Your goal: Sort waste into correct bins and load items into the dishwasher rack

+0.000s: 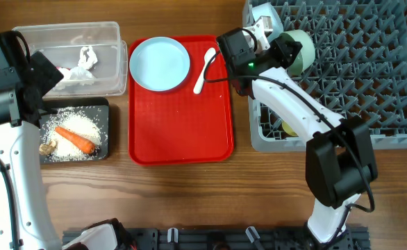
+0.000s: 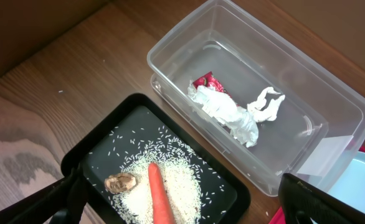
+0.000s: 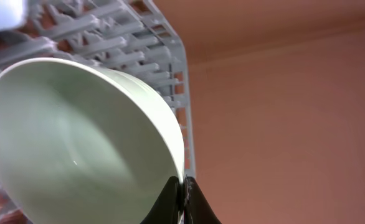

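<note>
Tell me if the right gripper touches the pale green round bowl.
Touching. Right wrist view shows the right gripper pinching the rim of the pale green round bowl.

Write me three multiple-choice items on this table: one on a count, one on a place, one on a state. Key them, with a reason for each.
1. How many things lie on the red tray?
A. one
B. two
C. four

2. The carrot lies:
A. on the red tray
B. in the black tray, on the rice
C. outside any tray

3. The right claw is:
A. wide open
B. shut on nothing
C. shut on the rim of the pale green bowl

Key:
1 B: only the blue plate and the white spoon lie there.
2 B: it rests on the rice beside a brown scrap.
3 C: the right wrist view shows the claw's tips pinching the bowl's rim.
</note>
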Tool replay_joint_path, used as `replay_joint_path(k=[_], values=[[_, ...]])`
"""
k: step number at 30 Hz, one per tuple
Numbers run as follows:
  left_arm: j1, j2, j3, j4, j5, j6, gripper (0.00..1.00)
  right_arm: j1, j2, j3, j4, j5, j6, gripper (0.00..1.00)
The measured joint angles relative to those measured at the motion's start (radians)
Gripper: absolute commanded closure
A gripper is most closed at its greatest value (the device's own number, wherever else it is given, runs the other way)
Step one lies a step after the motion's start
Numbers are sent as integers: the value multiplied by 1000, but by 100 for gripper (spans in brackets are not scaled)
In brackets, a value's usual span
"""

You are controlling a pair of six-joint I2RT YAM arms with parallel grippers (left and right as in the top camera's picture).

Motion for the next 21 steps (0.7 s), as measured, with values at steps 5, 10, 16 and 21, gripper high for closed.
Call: replay_joint_path(k=[5, 10, 16, 21], values=[[0, 0, 0, 0, 0, 0, 0, 58, 0, 0, 0, -61, 0, 96], [0, 0, 0, 0, 0, 0, 0, 66, 0, 0, 0, -78, 0, 85], [0, 0, 0, 0, 0, 0, 0, 113, 0, 0, -3, -147, -4, 83], [0, 0, 0, 0, 0, 0, 0, 155, 0, 0, -2, -179, -18, 65]])
